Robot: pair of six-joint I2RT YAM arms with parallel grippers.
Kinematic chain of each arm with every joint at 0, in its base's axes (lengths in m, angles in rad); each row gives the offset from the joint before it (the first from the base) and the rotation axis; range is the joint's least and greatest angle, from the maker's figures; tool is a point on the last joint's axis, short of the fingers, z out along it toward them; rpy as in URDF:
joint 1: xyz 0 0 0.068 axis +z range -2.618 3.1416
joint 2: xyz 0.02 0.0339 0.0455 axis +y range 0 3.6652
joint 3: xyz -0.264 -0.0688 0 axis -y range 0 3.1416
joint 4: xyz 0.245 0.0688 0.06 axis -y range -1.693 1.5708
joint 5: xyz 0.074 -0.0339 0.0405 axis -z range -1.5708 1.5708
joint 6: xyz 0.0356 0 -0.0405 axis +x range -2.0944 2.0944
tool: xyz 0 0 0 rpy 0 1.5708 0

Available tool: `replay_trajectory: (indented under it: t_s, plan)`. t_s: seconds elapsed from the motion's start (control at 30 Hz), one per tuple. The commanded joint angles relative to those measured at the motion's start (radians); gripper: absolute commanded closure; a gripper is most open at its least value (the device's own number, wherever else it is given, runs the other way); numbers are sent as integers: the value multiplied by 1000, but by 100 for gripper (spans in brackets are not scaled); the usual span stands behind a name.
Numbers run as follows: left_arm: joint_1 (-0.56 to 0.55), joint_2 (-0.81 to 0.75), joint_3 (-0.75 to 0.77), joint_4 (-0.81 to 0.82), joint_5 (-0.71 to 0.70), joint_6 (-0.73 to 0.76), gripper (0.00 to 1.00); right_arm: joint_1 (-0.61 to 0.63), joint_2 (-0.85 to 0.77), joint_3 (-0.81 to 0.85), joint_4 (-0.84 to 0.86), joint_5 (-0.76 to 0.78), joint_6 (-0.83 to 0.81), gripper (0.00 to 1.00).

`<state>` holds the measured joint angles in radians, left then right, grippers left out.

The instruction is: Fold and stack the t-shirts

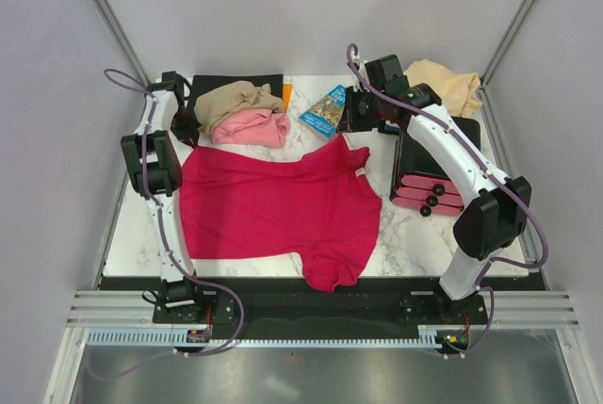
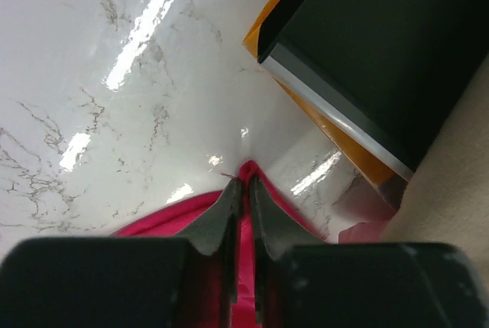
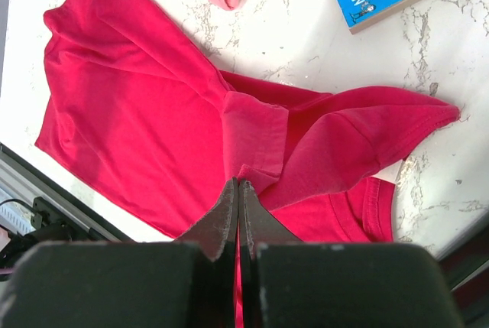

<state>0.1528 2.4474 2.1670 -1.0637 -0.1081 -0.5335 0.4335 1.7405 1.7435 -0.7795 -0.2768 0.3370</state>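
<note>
Bare desk [image 1: 405, 234] front-right of red shirt [image 1: 273, 206]; black rack [image 1: 411, 154] blocks right, shirt pile [image 1: 236, 101] and book [image 1: 325, 109] crowd back.

This is a robotics lab test cell: plain pale walls [image 1: 311, 8] held in slanting metal posts [image 1: 105, 10] box in a marble-patterned table [image 1: 415, 234]. A left arm [image 1: 155, 154] and a right arm [image 1: 452, 150] are bolted to an aluminium rail [image 1: 320, 308] at its near edge. Their cables [image 1: 231, 315] loop down to a slotted duct [image 1: 311, 338].

Top cam looks down over the whole table [image 1: 415, 234] from above its near edge; both wrist cams sit close, all three sharing the red t-shirt [image 1: 273, 206].
</note>
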Motion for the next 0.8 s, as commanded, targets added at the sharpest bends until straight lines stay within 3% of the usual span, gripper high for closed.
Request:
replay_trajectory:
  t_s: [0.0,0.07,0.47,0.77]
  plan:
    - [-10,55,-27,24,-2,33,93,-4,2,42,11,-6,11,100]
    - [-10,55,-24,27,-2,33,98,-6,-1,39,11,-4,11,100]
    - [-10,-96,17,25,5,26,98,-22,25,67,12,77,-3,100]
    - [5,-280,-4,28,16,29,98,-84,154,232,72,162,-29,100]
